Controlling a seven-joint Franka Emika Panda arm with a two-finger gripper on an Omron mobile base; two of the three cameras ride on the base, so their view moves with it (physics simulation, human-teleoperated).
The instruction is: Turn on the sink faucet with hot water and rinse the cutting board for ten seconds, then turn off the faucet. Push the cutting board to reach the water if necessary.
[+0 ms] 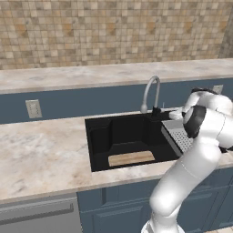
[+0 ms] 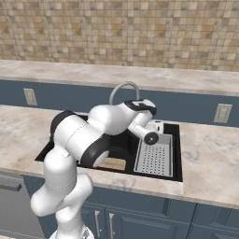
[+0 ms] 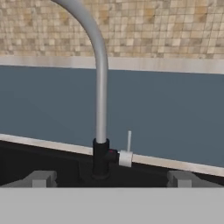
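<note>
The tool [image 3: 112, 178] stands wide open, holding nothing. Just ahead rises the tall silver-grey gooseneck faucet [image 3: 101, 87]; its small white lever [image 3: 126, 155] looks stiff, slim, best nudged sideways.

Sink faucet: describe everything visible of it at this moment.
The sink faucet is a thin silver-grey gooseneck spout, upright on a dark cylindrical base at the back rim of the black sink, its arch curving over the basin. A small pale lever sticks out beside the base with a thin stem pointing up. No water runs. The claw's fingertips stand apart, short of it.
</note>
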